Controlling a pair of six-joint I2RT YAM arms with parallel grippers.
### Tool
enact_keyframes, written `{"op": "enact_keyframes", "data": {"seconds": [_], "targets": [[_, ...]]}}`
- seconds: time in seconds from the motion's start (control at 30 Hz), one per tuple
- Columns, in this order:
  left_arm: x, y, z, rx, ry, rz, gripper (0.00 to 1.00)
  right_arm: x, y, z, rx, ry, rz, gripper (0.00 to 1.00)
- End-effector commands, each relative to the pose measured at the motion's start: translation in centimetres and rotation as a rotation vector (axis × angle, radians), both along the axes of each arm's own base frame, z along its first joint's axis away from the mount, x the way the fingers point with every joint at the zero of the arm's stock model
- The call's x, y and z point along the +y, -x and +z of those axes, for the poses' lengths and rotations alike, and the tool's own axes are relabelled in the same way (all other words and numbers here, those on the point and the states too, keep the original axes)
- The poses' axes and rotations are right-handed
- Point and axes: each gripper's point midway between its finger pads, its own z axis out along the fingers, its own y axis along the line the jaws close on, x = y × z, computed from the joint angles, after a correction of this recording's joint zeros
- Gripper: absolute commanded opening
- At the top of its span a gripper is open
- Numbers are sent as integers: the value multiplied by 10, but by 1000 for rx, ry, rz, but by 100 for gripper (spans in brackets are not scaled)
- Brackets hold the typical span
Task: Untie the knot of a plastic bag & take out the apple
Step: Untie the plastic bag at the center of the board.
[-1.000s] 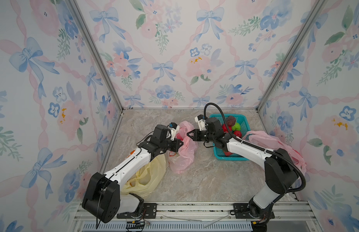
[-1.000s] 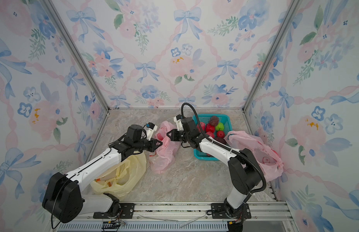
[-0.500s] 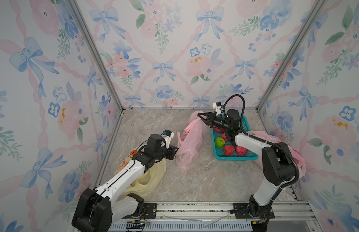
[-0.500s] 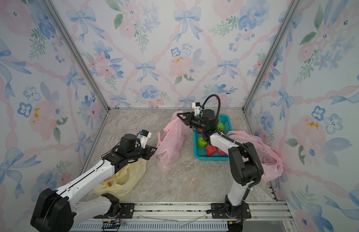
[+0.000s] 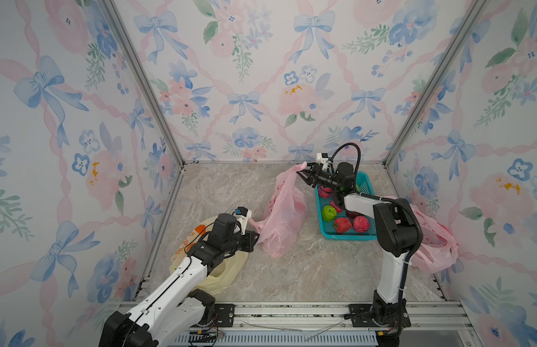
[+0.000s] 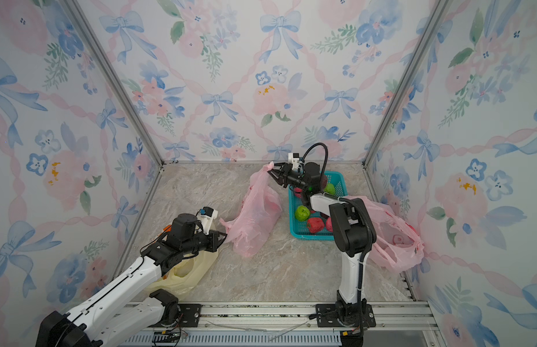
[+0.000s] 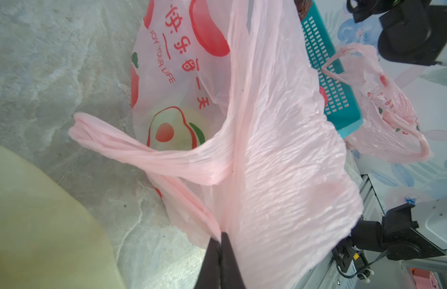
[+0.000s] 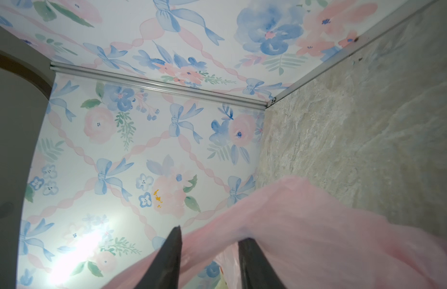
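The pink plastic bag lies stretched across the middle of the floor. My left gripper is shut on one handle at the bag's near-left end. My right gripper is open at the bag's far end, and the other handle drapes loosely across its spread fingers. The handles stand apart and no knot shows between them. A spare handle loop juts out sideways. A dim reddish lump shows through the film; I cannot tell whether it is the apple.
A teal basket with red and green fruit stands right of the bag, under my right arm. Another pink bag lies against the right wall. A yellow bag sits beneath my left arm. Flowered walls close three sides.
The arms have drawn apart, left toward the front left, right toward the back, stretching the bag out. The right gripper, shut on the handle before, has just opened.
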Motion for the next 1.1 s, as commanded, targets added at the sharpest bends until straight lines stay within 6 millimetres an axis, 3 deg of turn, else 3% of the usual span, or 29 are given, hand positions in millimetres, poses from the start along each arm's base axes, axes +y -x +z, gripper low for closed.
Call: {"op": "enact_keyframes", "data": {"seconds": [0.0,0.13,0.23,0.4,0.53,0.63,0.73,0.8,0.93,1.07], "targets": [[-8,18,-6,83,24,-64,0,8,26,42,-207,166,61,58],[-15,21,0,90,48,-90,0,10,56,34,-282,450,82,66],[-15,17,14,44,57,-78,15,-5,79,23,-342,724,34,69],[-22,9,61,-73,120,-114,52,-15,120,16,-403,995,13,73],[-18,-6,114,-218,144,-98,58,-20,139,3,-385,1062,-5,74],[10,-34,133,-307,82,58,59,-27,147,-11,-338,1079,-13,73],[34,-58,137,-333,28,192,57,-28,157,-21,-306,1075,-3,72],[39,-71,133,-334,-7,224,57,-18,166,-25,-301,1042,27,72],[25,-93,104,-262,-26,183,57,10,176,-36,-286,997,106,77],[-1,-113,75,-194,-21,105,51,28,167,-43,-260,926,97,77]]}}
